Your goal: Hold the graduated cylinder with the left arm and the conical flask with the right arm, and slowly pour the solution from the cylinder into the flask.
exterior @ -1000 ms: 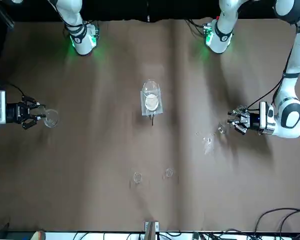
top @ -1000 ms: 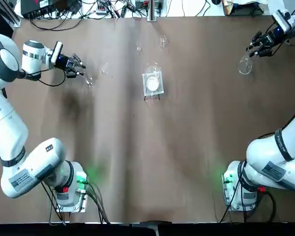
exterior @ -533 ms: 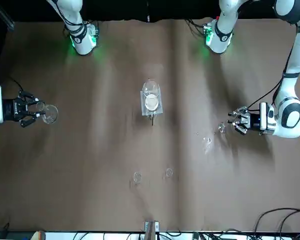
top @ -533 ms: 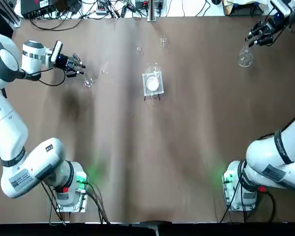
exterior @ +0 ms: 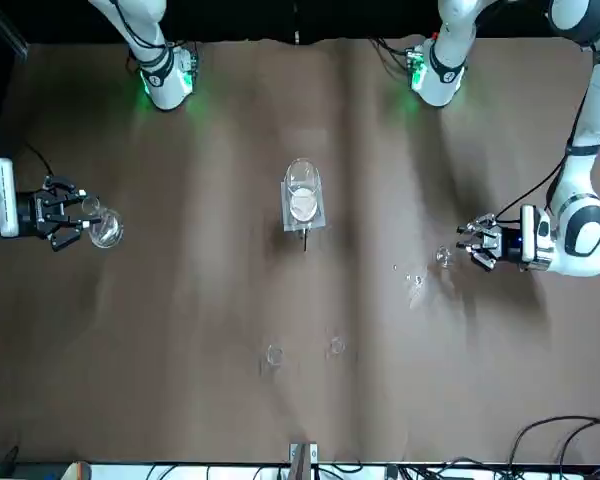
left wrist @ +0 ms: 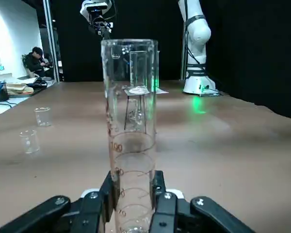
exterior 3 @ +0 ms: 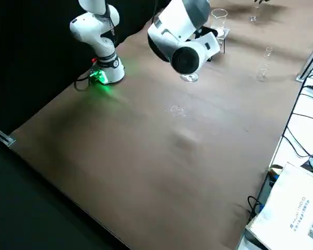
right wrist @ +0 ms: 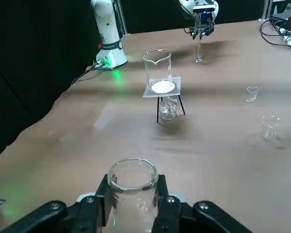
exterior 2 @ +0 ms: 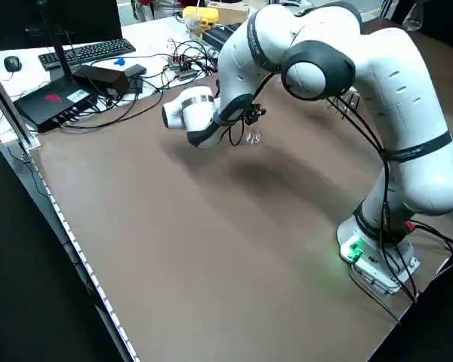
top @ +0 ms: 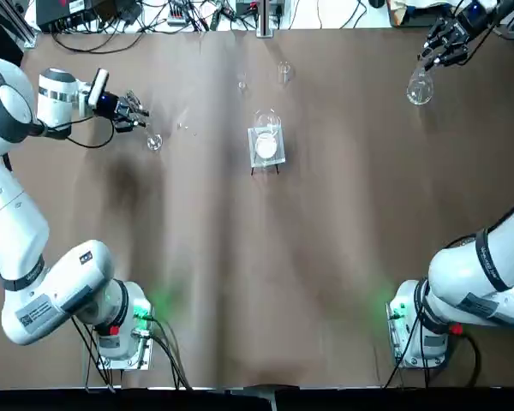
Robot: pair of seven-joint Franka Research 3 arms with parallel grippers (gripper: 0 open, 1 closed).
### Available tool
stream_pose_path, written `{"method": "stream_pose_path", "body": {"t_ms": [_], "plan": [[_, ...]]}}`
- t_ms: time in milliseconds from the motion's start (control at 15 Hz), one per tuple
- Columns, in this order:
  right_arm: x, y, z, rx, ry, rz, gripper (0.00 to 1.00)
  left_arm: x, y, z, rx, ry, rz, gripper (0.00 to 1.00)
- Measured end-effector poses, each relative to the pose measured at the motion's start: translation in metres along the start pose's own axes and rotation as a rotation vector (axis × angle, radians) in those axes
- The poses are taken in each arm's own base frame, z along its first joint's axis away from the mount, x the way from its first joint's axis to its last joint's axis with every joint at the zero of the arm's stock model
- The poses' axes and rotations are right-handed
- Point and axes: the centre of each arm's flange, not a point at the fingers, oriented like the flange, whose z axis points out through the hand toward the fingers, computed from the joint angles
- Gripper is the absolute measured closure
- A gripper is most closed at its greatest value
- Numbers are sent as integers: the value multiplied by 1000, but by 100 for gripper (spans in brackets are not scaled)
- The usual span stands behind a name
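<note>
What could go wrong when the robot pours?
The flask is far from the cylinder, so pouring too soon would probably wet the table. The glass might slip, since each is held only between two jaws. A swinging arm could bump the beaker on its stand.

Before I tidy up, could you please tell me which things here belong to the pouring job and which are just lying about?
For the job:
- graduated cylinder
- conical flask

Lying about:
- empty beaker on a stand
- two small glass vessels on the table
</note>
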Motion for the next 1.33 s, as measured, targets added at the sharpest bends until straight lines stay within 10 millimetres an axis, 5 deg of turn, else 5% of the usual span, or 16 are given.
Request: {"method": "stream_pose_path", "body": {"t_ms": [267,600,1067,1333], "plan": [[26,5,7,10,-24,-40,61,36,-13,-2,-6,-31,21,66],[72,9,24,39,-77,-53,61,112,-39,8,-18,-124,45,66],[104,21,53,70,-127,-38,61,200,-76,79,-67,-277,55,66],[116,19,54,65,-157,-38,61,241,-86,125,-100,-392,8,66]]}}
